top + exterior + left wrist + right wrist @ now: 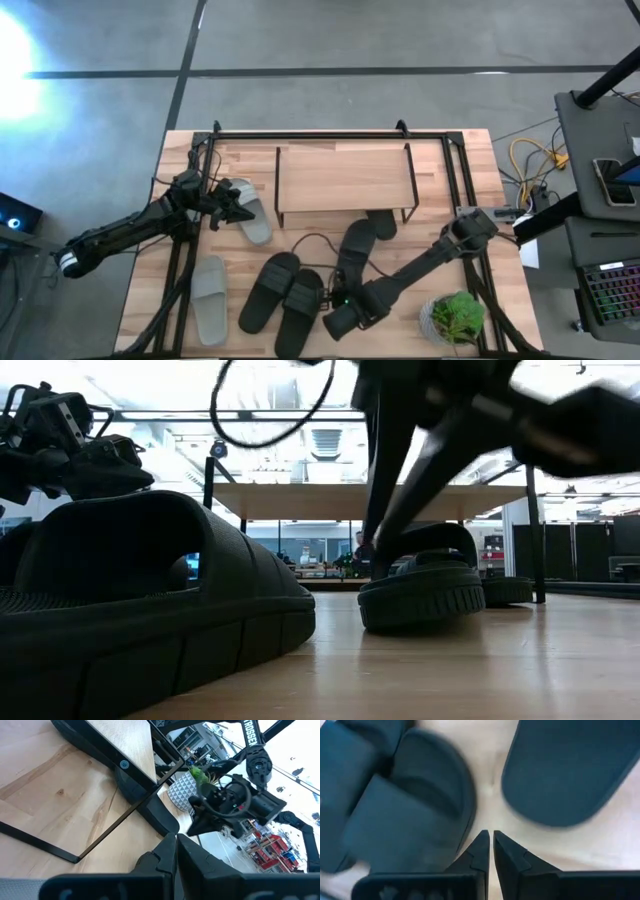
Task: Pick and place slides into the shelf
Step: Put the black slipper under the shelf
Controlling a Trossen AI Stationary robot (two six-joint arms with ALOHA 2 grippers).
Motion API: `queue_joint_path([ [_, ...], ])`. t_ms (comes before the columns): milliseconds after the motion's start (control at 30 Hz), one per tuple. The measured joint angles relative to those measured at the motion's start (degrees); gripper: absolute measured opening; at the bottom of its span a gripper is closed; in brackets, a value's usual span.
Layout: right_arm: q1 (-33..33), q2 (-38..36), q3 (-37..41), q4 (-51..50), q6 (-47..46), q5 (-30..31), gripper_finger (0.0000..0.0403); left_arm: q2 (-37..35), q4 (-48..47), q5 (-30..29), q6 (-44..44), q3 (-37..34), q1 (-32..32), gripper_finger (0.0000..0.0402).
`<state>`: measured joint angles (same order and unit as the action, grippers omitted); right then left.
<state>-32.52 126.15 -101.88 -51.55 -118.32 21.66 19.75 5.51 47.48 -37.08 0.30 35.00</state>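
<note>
The shelf, a light wood board on thin black legs, stands at the table's far middle. One black slide lies partly under its near edge. Three more black slides lie on the table in front of it. My right gripper is shut, slanting down over bare wood between two of them. One grey slide lies left of the shelf, another near the front left. My left gripper hovers shut over the first grey slide.
A potted green plant stands at the table's near right corner, close to my right arm. Black frame rails run along the far edge and both sides. A cable loops over the table near the shelf's front.
</note>
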Motion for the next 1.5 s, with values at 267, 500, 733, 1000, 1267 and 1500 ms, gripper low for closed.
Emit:
queue_joint_path([
  [267, 1.02, 0.0, 2.42, -1.49, 0.74, -1.08, 0.0017, -0.02, 0.01, 0.02, 0.0, 0.0, 0.0, 0.0],
  [500, 0.27, 0.0, 2.38, -12.34, -1.98, -3.69, 0.0017, 0.0, 0.01, 0.0, 0.0, 0.0, 0.0, 0.0],
  [733, -0.72, -0.22, 2.07, -25.33, -7.73, -7.11, 0.0018, 0.0, 0.01, 0.02, 0.0, 0.0, 0.01, 0.0],
  [1000, -1.57, -1.14, -2.37, -25.4, -4.69, -6.63, 0.0018, -0.02, 0.0, 0.02, 0.0, 0.0, 0.01, 0.0],
  [1267, -1.98, -1.2, -2.68, -8.57, 1.57, -6.03, 0.0018, 0.09, -0.01, 0.01, 0.0, 0.0, 0.01, 0.0],
  [1500, 0.18, 0.37, -2.24, 2.15, 3.25, -4.95, 0.0018, 0.07, -0.01, 0.02, 0.0, 0.0, 0.02, 0.0],
])
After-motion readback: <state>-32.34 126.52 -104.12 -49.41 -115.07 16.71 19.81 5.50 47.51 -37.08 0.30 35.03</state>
